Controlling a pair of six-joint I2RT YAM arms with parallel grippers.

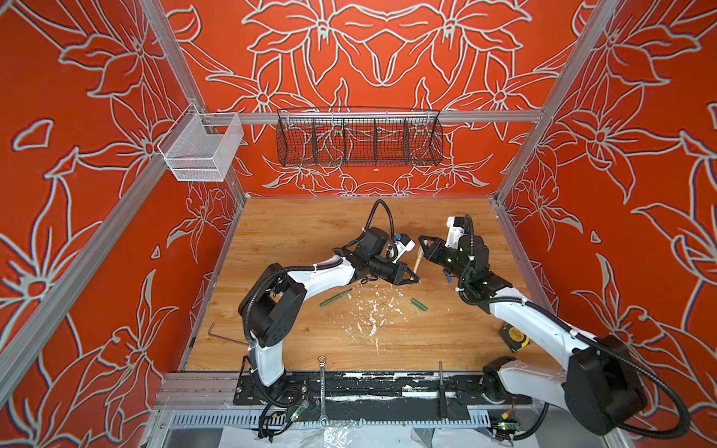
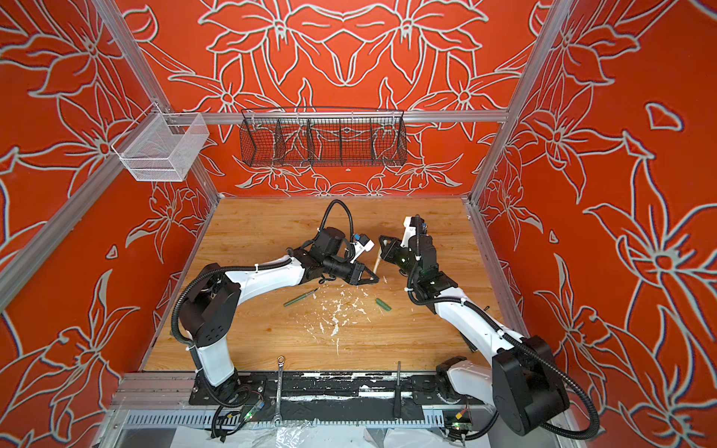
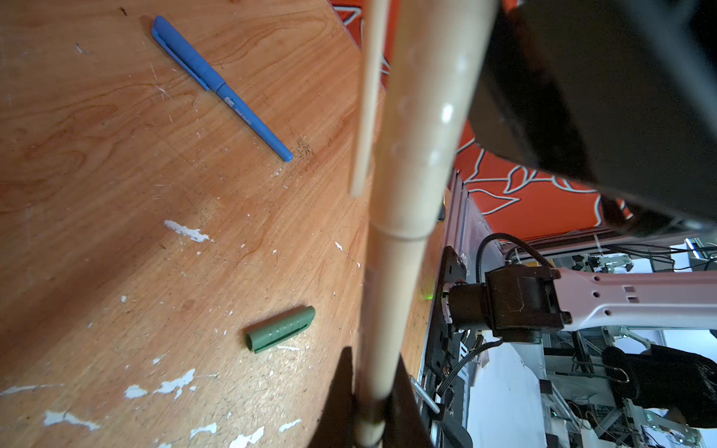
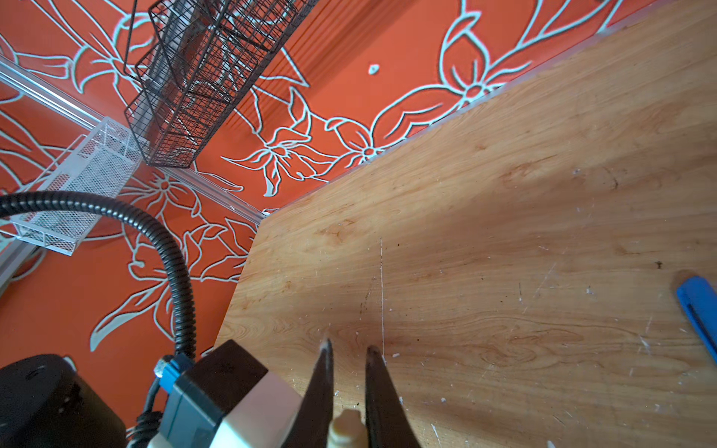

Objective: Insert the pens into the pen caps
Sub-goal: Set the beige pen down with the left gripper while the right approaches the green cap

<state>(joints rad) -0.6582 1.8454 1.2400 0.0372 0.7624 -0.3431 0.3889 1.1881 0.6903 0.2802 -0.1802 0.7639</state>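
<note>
Both clenched: left fingers (image 3: 341, 395) on tan pen (image 3: 386, 310) tail, right fingers (image 4: 320, 388) on cap (image 3: 423, 135). Looks light, stiff, slick plastic; better hold near joint, push straight.

Both top views: bright, even light from above, with soft shadows on the wooden tabletop (image 1: 295, 240). Left wrist view: tan pen (image 3: 382, 329) and tan pen cap (image 3: 423, 135) out of focus, glare spots on cap. Room beyond tabletop overexposed. Tabletop edge bowed.
</note>
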